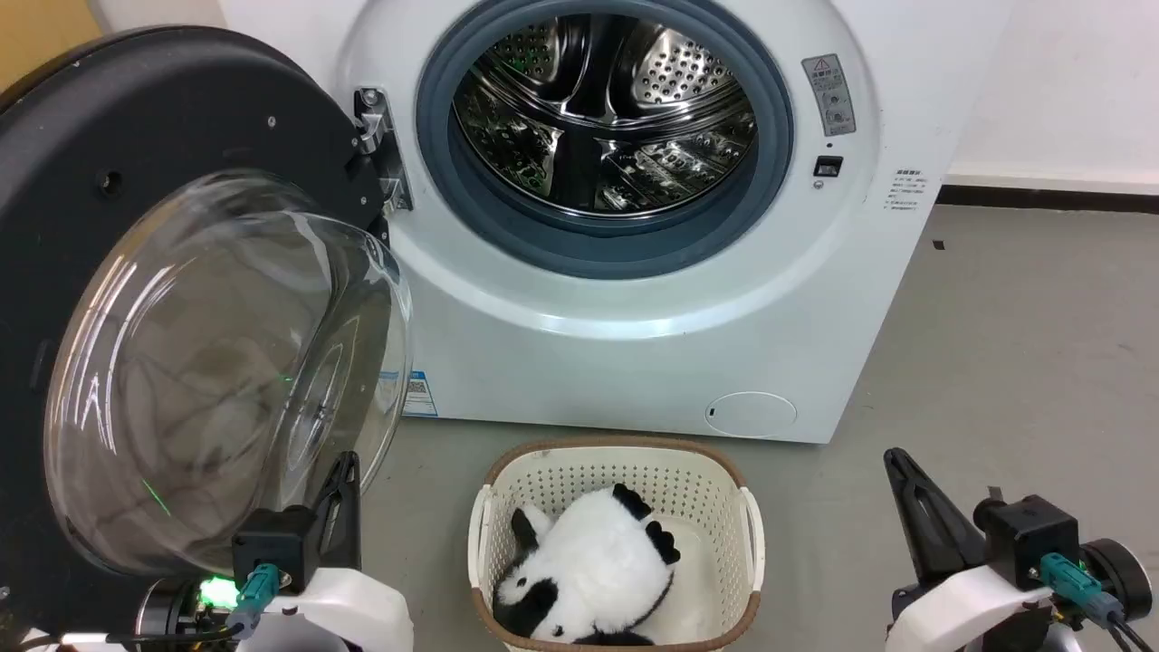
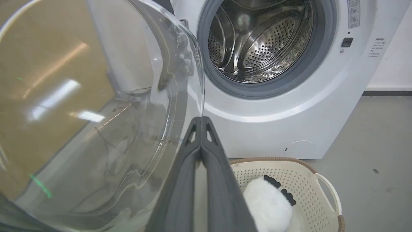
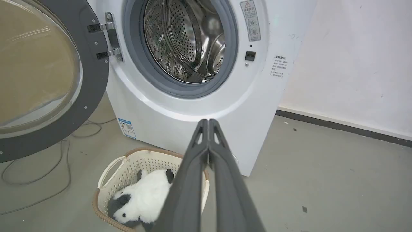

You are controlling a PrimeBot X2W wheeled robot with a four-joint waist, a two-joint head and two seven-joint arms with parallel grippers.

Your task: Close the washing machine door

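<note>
This is a laundry corner in a plain utility or test room. A big white front-loading washing machine (image 1: 634,299) stands against the far white painted wall (image 1: 1068,81), its perforated steel drum (image 1: 607,109) on show behind the open round black-framed door (image 1: 136,136) with the clear glass bowl. The floor (image 1: 1014,362) is bare grey concrete, edged on the right by a black skirting strip (image 1: 1050,196). Thin loose cables (image 3: 91,123) trail across it on the left. A cream perforated plastic laundry basket (image 1: 754,534) holding a black-and-white plush panda (image 1: 589,561) sits near the machine's front.
</note>
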